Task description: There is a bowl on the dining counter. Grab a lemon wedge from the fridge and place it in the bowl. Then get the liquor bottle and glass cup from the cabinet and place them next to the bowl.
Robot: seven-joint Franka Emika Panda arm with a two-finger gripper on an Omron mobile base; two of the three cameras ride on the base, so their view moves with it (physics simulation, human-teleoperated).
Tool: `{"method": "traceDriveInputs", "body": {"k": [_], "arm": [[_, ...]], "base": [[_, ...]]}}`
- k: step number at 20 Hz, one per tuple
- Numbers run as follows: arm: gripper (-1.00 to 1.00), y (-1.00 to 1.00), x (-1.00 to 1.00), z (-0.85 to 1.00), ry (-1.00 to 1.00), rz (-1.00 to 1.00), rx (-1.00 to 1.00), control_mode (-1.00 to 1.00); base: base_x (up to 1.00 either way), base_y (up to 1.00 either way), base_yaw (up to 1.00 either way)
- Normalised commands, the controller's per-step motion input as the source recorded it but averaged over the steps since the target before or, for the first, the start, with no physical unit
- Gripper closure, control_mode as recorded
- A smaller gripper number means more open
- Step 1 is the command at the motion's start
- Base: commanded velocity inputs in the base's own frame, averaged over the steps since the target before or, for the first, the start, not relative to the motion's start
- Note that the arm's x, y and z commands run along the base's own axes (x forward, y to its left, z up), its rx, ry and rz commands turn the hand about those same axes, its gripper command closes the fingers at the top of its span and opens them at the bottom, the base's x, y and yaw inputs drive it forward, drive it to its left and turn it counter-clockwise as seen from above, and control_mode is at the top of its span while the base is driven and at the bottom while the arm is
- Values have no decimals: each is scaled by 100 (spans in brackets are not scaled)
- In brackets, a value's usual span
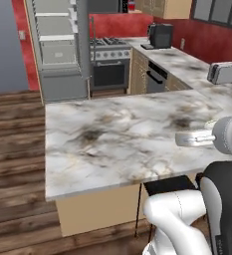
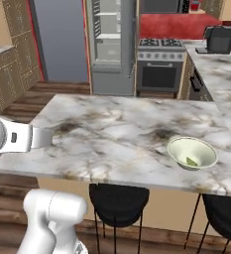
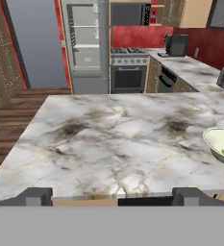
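Note:
The pale bowl [image 2: 204, 149] stands on the marbled dining counter [image 2: 112, 134] near its front right, and the bowl [image 3: 214, 139] also shows at the right edge of the hand view. A small yellow-green lemon wedge [image 2: 191, 160] lies inside it. My gripper [image 3: 113, 197] is open and empty, its fingertips [image 3: 36, 196] wide apart, level with the counter's near edge and well left of the bowl. From the base views the gripper [image 1: 184, 139] [image 2: 41, 137] points across the counter. The grey fridge [image 2: 109, 39] stands open beyond. Liquor bottle and glass cup cannot be made out.
Black stools [image 2: 118, 198] stand under the counter's near side. Behind it are a stove [image 1: 110, 64], a side counter with a coffee machine [image 1: 160, 36] and a toaster [image 1: 224, 72]. Tan wall cabinets [image 3: 180, 12] hang above, beside a microwave [image 3: 128, 14].

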Motion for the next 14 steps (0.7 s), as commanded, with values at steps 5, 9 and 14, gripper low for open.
{"method": "traceDriveInputs", "body": {"k": [5, 9, 14], "arm": [[-100, 0, 0, 0, 0, 0, 0, 100], [-100, 0, 0, 0, 0, 0, 0, 100], [-100, 0, 0, 0, 0, 0, 0, 100]], "base": [[-37, 100, -19], [-18, 100, -19], [-3, 100, -23]]}}
